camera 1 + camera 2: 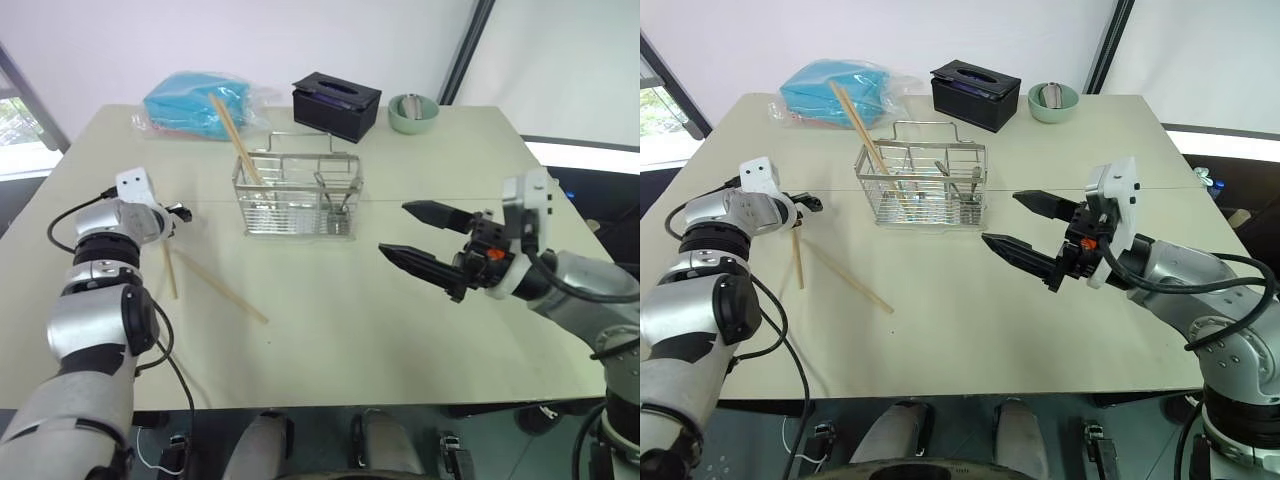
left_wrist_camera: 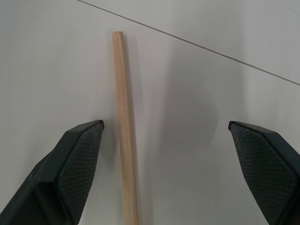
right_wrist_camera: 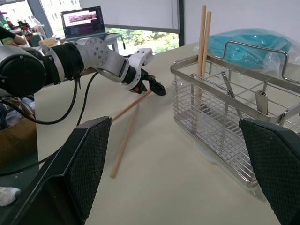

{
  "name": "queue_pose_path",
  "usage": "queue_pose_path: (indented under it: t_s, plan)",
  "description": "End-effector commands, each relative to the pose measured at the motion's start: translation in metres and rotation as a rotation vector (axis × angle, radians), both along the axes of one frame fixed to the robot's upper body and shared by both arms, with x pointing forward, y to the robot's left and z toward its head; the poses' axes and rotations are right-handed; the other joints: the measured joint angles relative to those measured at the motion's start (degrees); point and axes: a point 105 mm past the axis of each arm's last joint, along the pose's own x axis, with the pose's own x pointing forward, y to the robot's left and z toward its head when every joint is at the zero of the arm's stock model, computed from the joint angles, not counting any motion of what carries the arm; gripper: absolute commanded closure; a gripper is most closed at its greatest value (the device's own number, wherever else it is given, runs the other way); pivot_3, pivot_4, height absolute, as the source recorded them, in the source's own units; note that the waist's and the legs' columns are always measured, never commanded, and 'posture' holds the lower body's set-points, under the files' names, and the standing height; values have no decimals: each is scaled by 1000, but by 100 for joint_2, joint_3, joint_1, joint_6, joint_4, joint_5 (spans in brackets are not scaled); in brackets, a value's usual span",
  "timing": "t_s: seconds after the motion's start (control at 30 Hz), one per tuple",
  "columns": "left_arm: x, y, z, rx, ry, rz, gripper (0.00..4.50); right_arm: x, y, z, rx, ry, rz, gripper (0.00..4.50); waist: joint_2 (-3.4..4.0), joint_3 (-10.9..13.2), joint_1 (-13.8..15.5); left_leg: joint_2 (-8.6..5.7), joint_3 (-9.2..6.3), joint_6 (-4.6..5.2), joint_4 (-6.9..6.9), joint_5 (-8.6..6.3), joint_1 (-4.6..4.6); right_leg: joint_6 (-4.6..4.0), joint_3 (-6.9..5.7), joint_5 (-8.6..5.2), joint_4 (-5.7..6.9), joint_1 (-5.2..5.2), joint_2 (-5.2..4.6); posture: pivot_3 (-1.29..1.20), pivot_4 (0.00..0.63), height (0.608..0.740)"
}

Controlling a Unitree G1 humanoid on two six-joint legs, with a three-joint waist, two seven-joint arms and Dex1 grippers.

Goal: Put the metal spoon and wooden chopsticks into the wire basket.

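Your landmark is the wire basket, a rectangular chrome rack of fine grid mesh with thin wire loop handles, standing mid-table on the smooth, pale table. Inside it, at its left end, two wooden chopsticks lean up and out to the left, pale tan, thin and straight, poking well above the rim. In its right compartment you can see slim metal pieces; one looks like the metal spoon, handle up, though the mesh hides its bowl.

Left of the basket, two more chopsticks lie flat on the table. One runs nearly straight toward you; the other slants away from it to the right, and only the first reaches under your left gripper. That gripper sits low over the table, jaws spread wide, holding nothing. From its wrist you see the round-ended stick lying just beside the inner edge of one black finger, whose pad is a fine cross-hatched rubber; the other finger stands well clear.

Right of the basket and nearer to you, your right gripper hangs above the table, its two pointed black fingers parted and empty, aimed back toward the basket.

Behind the basket: a boxy black tissue box, a small round green bowl to its right, and a crinkly clear bag of teal stuff to its left.
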Motion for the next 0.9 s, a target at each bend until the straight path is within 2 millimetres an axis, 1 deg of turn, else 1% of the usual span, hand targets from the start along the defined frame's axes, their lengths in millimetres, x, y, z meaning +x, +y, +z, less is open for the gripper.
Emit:
queue_pose_path:
  t_s: [0.03, 0.1, 0.2, 0.23, 0.37, 0.43, 0.5, 0.57, 0.67, 0.7, 0.77, 0.8, 0.87, 0.9]
  plan:
    - [0, -3, -1, -34, 8, 13, 1875, -5, 0, 12, -3, -68, 7, 0, 0, 0, 5, 0, 0, 0, 1, 0, 0, 0, 0, 0, 0, 0, 0, 0, 150, 655]
    - [0, -2, -1, -32, 7, 22, 2929, -3, 1, 13, -4, -71, 5, 0, -1, 0, 21, -1, -1, 0, 2, 0, 0, 0, 0, 0, 0, 1, 0, 0, 150, 655]
    - [0, 1, 2, -33, -1, 40, 4383, 0, 4, 16, -2, -77, 6, 0, -1, 0, 26, -6, -2, 0, 3, 0, -1, 2, 0, 1, -1, 1, -4, 0, 150, 655]
    - [0, 2, 3, -34, -4, 45, 4487, 1, 5, 16, -2, -78, 7, 0, -1, 0, 25, -7, -2, 0, 4, 0, -1, 2, 0, 1, -1, 1, -5, 0, 150, 655]
    - [0, 9, 9, -21, -27, 71, 4487, 3, 9, 16, -10, -75, 14, 0, -1, -1, 16, -6, -2, 0, 3, 0, -1, 3, 0, 2, -1, 2, -5, 0, 150, 655]
    - [1, 18, 17, 5, -61, 91, 4487, 2, 10, 16, -19, -71, 19, 0, -1, -1, 14, -6, -2, 0, 3, 0, -2, 3, 0, 2, -1, 1, -5, 0, 150, 655]
    - [2, 26, 27, 22, -106, 113, 4487, 3, 8, 16, -28, -67, 19, 0, -2, -1, 8, -5, -2, 0, 4, 0, -3, 3, 0, 2, -1, 0, -4, 0, 150, 655]
    - [4, 33, 44, 24, -176, 126, 4487, 3, 6, 16, -53, -62, 20, 0, -3, 0, 5, -5, -2, 0, 4, 0, -5, 3, 0, 2, -1, -2, -4, 0, 150, 655]
    - [6, 39, 65, 14, -260, 126, 4487, 2, 3, 15, -79, -55, 21, 0, -3, -1, 2, -4, 0, 0, 0, 0, -6, 3, 0, 2, -3, -5, -4, 0, 150, 655]
    - [6, 44, 75, 26, -292, 124, 4487, 2, 2, 15, -85, -54, 20, 0, -3, -1, 4, -4, 0, 0, -1, 0, -8, 3, 0, 2, -3, -6, -4, 0, 150, 655]
    - [3, 56, 105, 71, -383, 118, 4487, 2, 0, 16, -92, -49, 11, 0, -6, 1, 3, -4, -1, 0, -1, 0, -9, 3, -1, 2, -4, -7, -4, 0, 150, 655]
    - [2, 59, 114, 85, -411, 115, 4487, 2, -1, 16, -93, -48, 8, 0, -8, 2, 0, -4, -1, 0, 0, 0, -11, 3, -1, 2, -4, -7, -4, 0, 150, 655]
    - [1, 62, 151, 91, -547, 96, 4487, 3, -3, 16, -88, -43, -4, 0, -8, 2, 3, -4, -1, 0, 1, 0, -11, 3, 0, 2, -5, -7, -4, 0, 150, 655]
    - [0, 62, 163, 92, -591, 90, 4487, 3, -4, 16, -86, -41, -7, 0, -9, 2, 8, -3, -1, 0, 1, 0, -11, 3, 0, 2, -6, -7, -4, 0, 150, 655]
